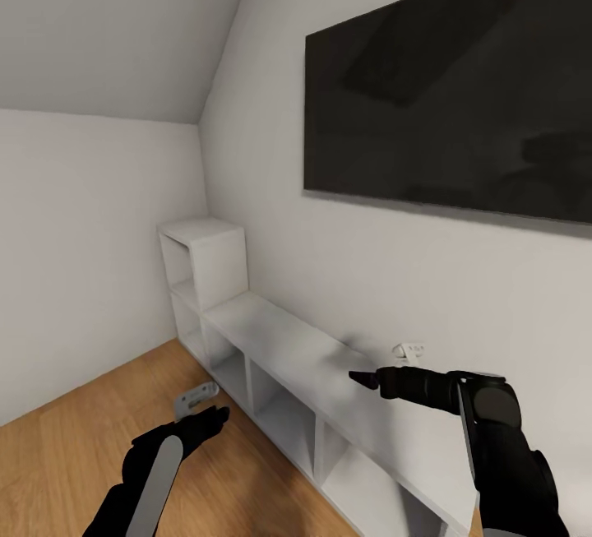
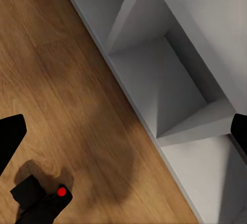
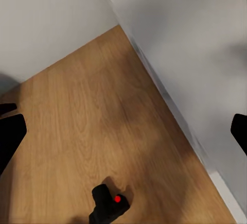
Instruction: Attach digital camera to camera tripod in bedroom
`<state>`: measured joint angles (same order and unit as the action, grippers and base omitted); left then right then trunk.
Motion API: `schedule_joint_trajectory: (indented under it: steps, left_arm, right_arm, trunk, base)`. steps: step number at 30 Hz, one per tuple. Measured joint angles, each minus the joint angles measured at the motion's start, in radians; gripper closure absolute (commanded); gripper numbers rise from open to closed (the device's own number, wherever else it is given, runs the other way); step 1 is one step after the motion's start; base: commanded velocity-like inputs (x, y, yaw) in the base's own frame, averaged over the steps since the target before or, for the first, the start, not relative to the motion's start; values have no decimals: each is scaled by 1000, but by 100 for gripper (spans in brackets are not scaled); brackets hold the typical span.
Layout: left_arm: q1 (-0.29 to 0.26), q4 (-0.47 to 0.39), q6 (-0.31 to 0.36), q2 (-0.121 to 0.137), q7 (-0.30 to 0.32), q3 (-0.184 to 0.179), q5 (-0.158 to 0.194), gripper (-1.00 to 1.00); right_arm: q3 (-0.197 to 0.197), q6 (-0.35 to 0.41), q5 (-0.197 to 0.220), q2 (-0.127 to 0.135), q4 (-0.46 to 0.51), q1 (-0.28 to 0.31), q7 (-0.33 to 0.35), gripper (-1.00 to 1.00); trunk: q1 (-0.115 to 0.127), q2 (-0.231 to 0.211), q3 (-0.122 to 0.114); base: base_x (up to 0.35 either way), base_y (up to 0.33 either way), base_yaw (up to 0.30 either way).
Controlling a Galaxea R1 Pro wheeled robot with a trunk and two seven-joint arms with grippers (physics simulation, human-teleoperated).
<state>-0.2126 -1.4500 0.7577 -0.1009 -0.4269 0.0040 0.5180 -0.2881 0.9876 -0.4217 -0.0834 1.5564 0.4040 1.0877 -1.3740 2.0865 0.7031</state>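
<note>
- Search step: both grippers, left gripper and right gripper, are hanging spread and empty.
- The digital camera is lying on the wood floor near the white shelving.
- Next: judged, lowering a gripper onto it.

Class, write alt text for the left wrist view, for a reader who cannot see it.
A small black digital camera with a red dot on top lies on the light wood plank floor, beside a white cube shelving unit whose open compartments face the floor. Two dark fingertips of the open left gripper frame the scene.

black digital camera (red dot up) on the wood floor.
</note>
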Motion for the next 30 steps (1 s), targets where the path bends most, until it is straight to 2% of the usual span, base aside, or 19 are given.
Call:
schedule_joint_trajectory:
  steps: [30]
  left_arm:
    - [0,1,5,0,0,-1,3,-100]
  right_arm:
    - [-2,15,-3,-4,5,1,3,-100]
  trunk:
    - [0,0,0]
  base:
    - [0,0,0]
